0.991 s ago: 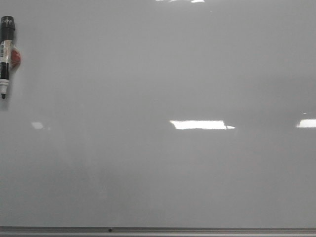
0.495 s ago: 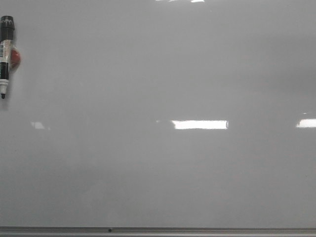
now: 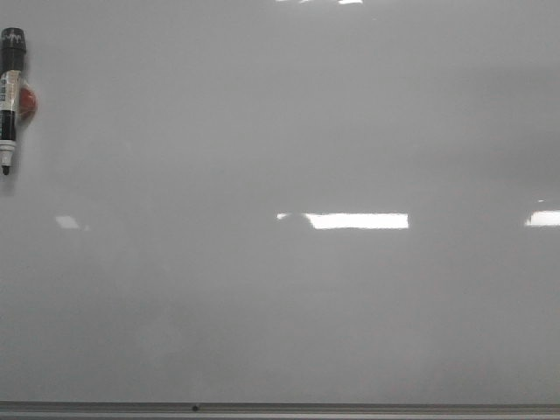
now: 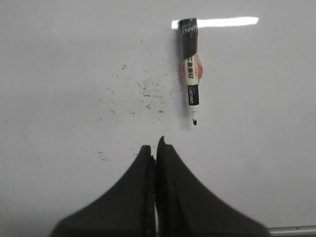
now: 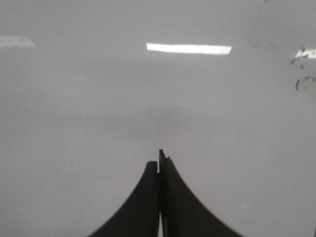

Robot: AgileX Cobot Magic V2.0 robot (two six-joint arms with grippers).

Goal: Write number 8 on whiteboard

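Front view: the whiteboard [image 3: 289, 289] fills the frame, glossy pale grey, with bright rectangular light reflections [image 3: 357, 220] across its middle and a thin grey frame strip [image 3: 280, 409] along the lower edge. A marker pen [image 3: 10, 99] with a black cap hangs upright at the far left, tip pointing down, with a red-orange round object [image 3: 28, 104] directly behind its barrel. No written figure is visible on the board surface, and neither tool appears in this view

Left wrist view: the left tool [image 4: 155, 150] has its two dark fingers pressed together, with nothing between them. The marker pen [image 4: 190, 69] sits on the whiteboard [image 4: 59, 74] ahead of the tool and apart from it, cap away from the fingers, tip toward them. Scattered black ink specks [image 4: 140, 91] mark the board just beside the pen. No number 8 can be made out

Right wrist view: the right tool [image 5: 159, 162] is likewise fully closed and empty, facing a plain stretch of whiteboard [image 5: 74, 123]. Faint dark smudges [image 5: 301, 71] lie near one edge of the picture
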